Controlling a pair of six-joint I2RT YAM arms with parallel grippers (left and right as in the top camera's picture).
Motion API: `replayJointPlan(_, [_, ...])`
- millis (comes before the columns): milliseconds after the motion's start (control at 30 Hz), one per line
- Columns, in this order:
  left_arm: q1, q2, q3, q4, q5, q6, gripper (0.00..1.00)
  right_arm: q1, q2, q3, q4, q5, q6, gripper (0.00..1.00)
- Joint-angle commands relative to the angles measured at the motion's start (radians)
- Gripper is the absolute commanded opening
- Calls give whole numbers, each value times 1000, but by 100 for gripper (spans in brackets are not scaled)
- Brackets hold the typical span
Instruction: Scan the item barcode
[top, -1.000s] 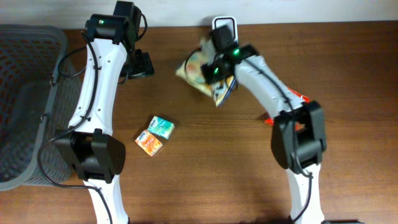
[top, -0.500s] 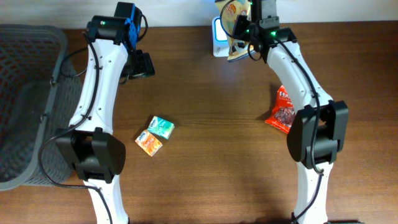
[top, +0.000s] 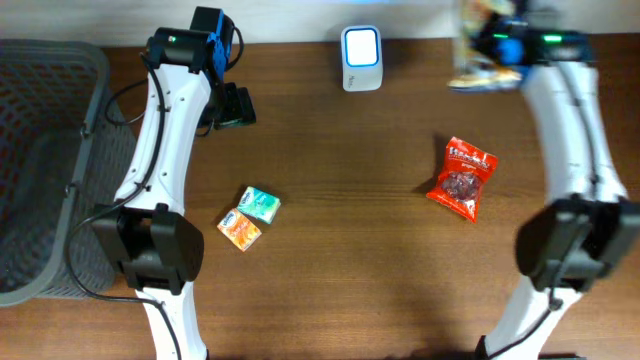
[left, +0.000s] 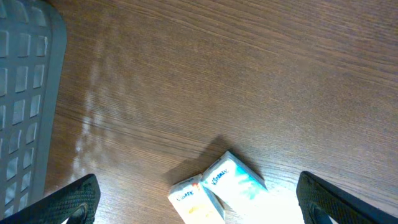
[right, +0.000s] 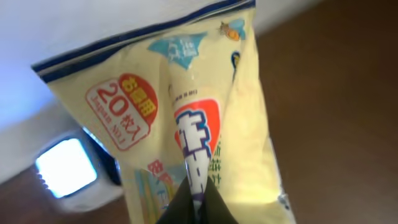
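Right fingers (right: 189, 208) clamp yellow snack bag (top: 478, 50), right of the scanner (top: 361, 45); left fingers (left: 71, 199) wide open. Looks like scan step is over; next bag goes down at table's right side.

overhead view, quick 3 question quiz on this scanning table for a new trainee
1. True or false: the red snack bag lies inside the basket.
2. What is the right hand shut on? A) a yellow bag B) the white scanner C) nothing
3. How many small packs lie on the table?
Key: 1 false; 2 A; 3 two.
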Motion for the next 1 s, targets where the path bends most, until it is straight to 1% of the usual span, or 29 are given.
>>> replayJointPlan(0, [-14, -10, -8, -1, 6, -12, 99, -175, 21, 4, -100, 31, 46, 4])
replayJointPlan(67, [-14, -10, -8, -1, 7, -13, 99, -280, 51, -5, -153, 60, 18, 4])
replayJointPlan(167, [-30, -10, -8, 5, 7, -13, 99, -386, 111, -10, -220, 157, -3, 4])
replayJointPlan(267, [-34, -10, -8, 5, 7, -13, 99, -486, 176, -10, -245, 180, -31, 4])
replayJointPlan(300, [-34, -10, -8, 7, 15, -13, 99, -511, 183, -10, -241, 180, -59, 7])
replayJointPlan(333, [-34, -10, -8, 10, 21, -12, 99, -528, 183, -10, -237, 180, -79, 23])
replayJointPlan(367, [-38, -10, -8, 12, 23, -13, 99, -553, 183, -10, -231, 180, -102, 82])
replayJointPlan(400, [-48, -10, -8, 19, 23, -12, 99, -564, 183, -10, -236, 179, -102, 100])
replayJointPlan(467, [-68, -10, -8, 31, 43, -12, 99, -575, 183, -9, -262, 159, -101, 99])
replayJointPlan(500, [-77, -10, -8, 36, 71, -11, 99, -575, 182, -9, -276, 114, -102, 99])
replayJointPlan(533, [-85, -10, -8, 48, 126, 20, 99, -574, 182, -9, -287, 16, -126, 99])
replayJointPlan(567, [-96, -10, -8, 66, 200, 87, 99, -574, 182, -9, -290, -133, -189, 99])
replayJointPlan(633, [-121, -10, -14, 86, 304, 159, 99, -574, 182, -9, -290, -425, -286, 99])
replayJointPlan(667, [-140, -9, -21, 92, 338, 161, 99, -572, 182, -9, -293, -574, -314, 99])
replayJointPlan(733, [-191, -3, -50, 120, 371, 161, 99, -565, 182, -9, -314, -716, -314, 99])
replayJointPlan(833, [-266, 0, -139, 199, 426, 161, 99, -520, 182, -9, -369, -740, -314, 99])
replayJointPlan(900, [-331, 0, -239, 307, 554, 161, 99, -473, 182, -9, -409, -711, -314, 99])
replayJointPlan(967, [-380, 0, -303, 395, 605, 161, 100, -434, 182, -9, -432, -676, -314, 99])
